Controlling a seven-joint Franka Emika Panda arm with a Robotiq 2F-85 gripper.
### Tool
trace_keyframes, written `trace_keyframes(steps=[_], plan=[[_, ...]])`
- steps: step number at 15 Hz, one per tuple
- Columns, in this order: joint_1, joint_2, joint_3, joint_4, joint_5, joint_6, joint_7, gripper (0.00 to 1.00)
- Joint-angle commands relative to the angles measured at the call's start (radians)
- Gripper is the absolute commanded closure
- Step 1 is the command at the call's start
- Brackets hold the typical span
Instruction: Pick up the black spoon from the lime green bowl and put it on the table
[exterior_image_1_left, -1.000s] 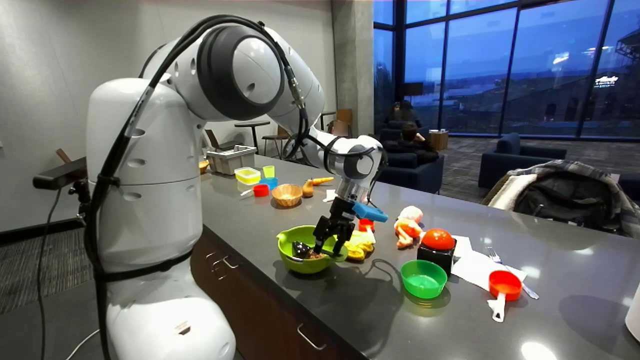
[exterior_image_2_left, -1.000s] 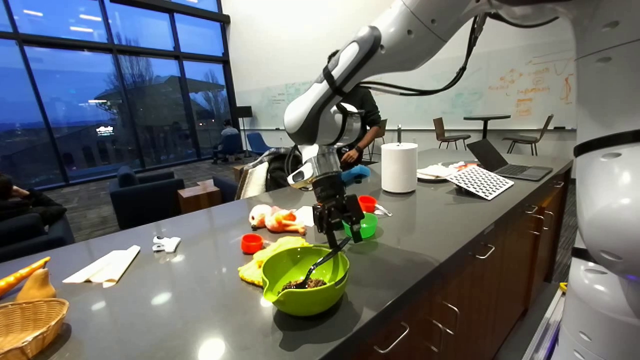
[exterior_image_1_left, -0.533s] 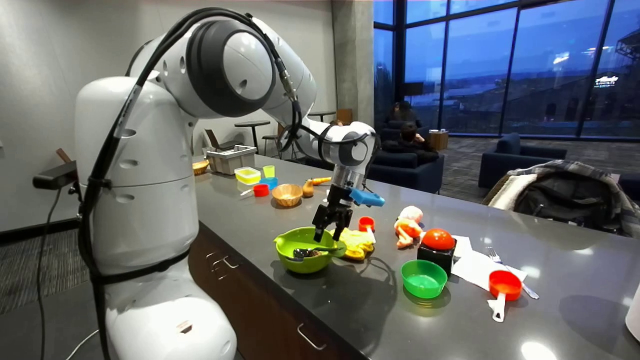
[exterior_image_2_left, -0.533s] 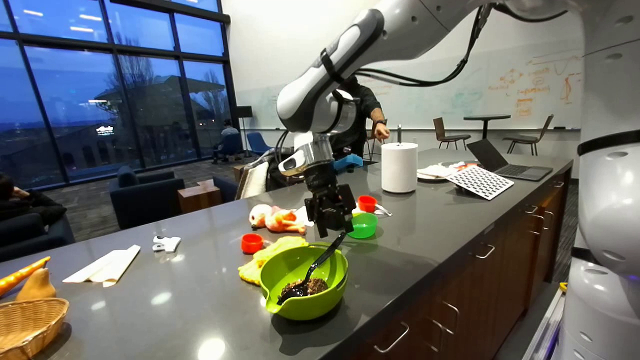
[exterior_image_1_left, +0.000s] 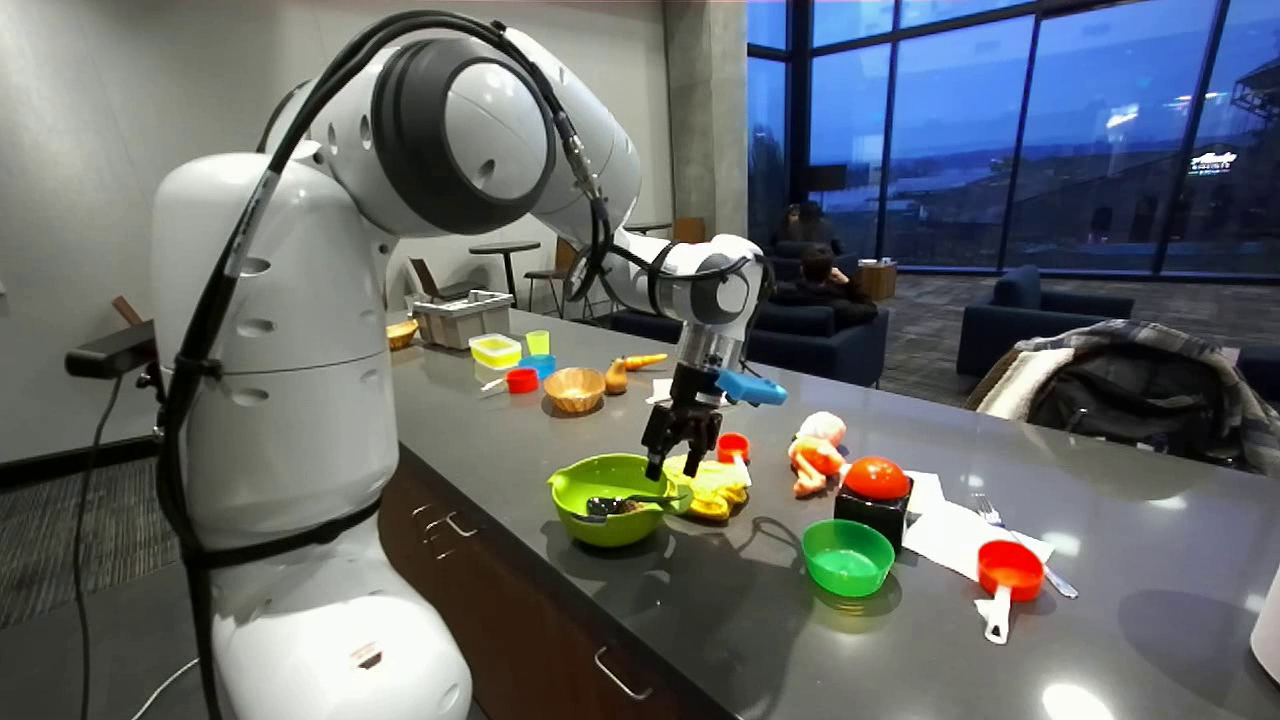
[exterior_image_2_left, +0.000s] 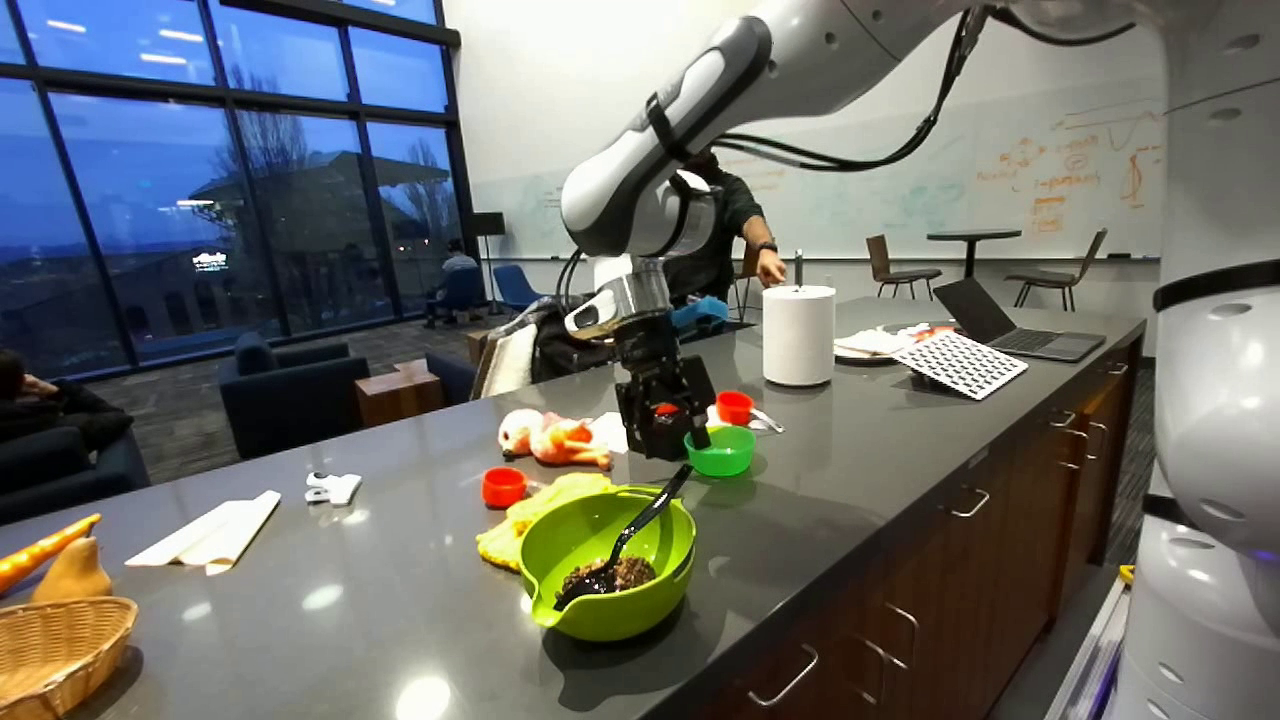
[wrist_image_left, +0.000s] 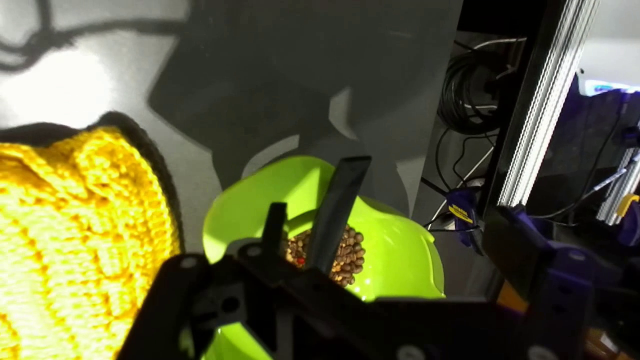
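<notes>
The black spoon (exterior_image_2_left: 643, 518) leans in the lime green bowl (exterior_image_2_left: 600, 612), its head in brown bean-like bits and its handle sticking out over the rim. In an exterior view the spoon (exterior_image_1_left: 640, 499) and bowl (exterior_image_1_left: 598, 530) sit near the front edge of the dark grey table (exterior_image_1_left: 690, 620). My gripper (exterior_image_1_left: 674, 470) is open and empty, above the bowl's rim on the handle side; it also shows in an exterior view (exterior_image_2_left: 680, 447). In the wrist view the handle (wrist_image_left: 340, 205) stands between my spread fingers (wrist_image_left: 397, 225), below them and apart; the spoon's head is hidden.
A yellow knitted cloth (exterior_image_1_left: 715, 490) lies beside the bowl. Near it are a small red cup (exterior_image_1_left: 732, 447), a pink-orange toy (exterior_image_1_left: 818, 455), a black box with a red dome (exterior_image_1_left: 875, 495), a green dish (exterior_image_1_left: 847, 560) and a red-orange measuring cup (exterior_image_1_left: 1010, 570).
My gripper has risen from around the spoon's handle, then shifted slightly away from the bowl. The spoon has settled lower and the bowl has shifted slightly.
</notes>
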Motion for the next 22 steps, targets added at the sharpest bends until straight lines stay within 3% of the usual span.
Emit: trace_keyframes(steps=[1,22], plan=[[-0.010,0.015,-0.009,0.022,-0.005,-0.012,-0.015,0.00],[-0.014,0.051,-0.006,0.036,0.002,-0.051,0.000,0.00]])
